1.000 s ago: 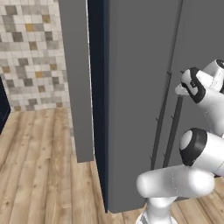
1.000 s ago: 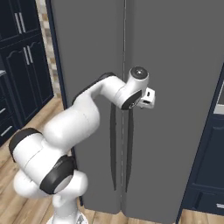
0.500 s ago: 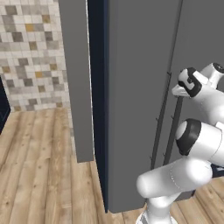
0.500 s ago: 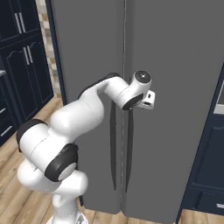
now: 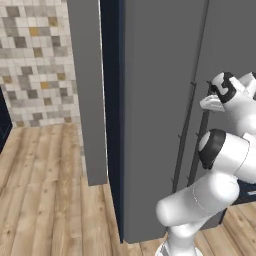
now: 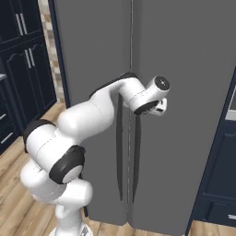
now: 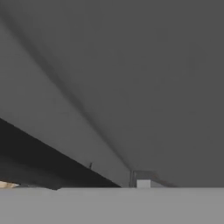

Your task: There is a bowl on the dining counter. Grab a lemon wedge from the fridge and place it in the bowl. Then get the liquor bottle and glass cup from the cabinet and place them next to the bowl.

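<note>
Fridge (image 6: 184, 92) doors stood shut, the gripper (image 6: 160, 107) pressed at the right handle (image 6: 137, 152) beside the middle seam. Whether the fingers had closed on it could not be told. A sound pull needed a firm wrap 1st, then a steady arc outward.

Fridge (image 6: 184, 92) stands on the floor (image 5: 45, 200), directly ahead of the arm. Two handles (image 6: 120, 152) run side by side at its middle seam (doors closed). Tiled wall (image 5: 35, 60) left of fridge; cabinets (image 6: 23, 69) further left.
</note>
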Robot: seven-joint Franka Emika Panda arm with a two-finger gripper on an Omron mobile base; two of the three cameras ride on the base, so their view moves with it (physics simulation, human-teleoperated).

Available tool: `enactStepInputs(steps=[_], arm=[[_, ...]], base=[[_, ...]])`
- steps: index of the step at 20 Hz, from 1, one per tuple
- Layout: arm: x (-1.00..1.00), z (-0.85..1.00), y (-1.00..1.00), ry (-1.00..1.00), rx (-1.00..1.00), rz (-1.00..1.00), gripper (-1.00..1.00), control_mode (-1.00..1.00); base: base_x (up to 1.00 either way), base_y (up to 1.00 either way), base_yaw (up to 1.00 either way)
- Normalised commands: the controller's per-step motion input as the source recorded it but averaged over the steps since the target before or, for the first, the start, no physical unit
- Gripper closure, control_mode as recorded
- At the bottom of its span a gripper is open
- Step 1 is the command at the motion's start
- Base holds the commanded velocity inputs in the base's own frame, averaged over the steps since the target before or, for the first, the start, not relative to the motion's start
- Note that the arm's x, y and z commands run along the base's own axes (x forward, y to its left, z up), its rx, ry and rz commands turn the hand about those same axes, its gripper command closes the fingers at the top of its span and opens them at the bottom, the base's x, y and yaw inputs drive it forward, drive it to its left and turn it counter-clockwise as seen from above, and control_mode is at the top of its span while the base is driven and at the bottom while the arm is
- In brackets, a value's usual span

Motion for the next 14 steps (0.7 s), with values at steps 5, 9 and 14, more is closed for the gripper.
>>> enactStepInputs(steps=[5, 9, 14], arm=[[-0.66, -0.32, -0.3, -0.43, 0.0, -0.18, 1.0, -1.0], [-1.0, -0.2, -0.71, -0.36, 0.0, -0.2, 1.0, -1.0], [-1.0, 0.0, -1.0, -0.16, 0.04, -0.15, 1.0, -1.0]], base=[[0.0, 0.0, 0.0], [0.0, 0.0, 0.0], [0.0, 0.0, 0.0]])
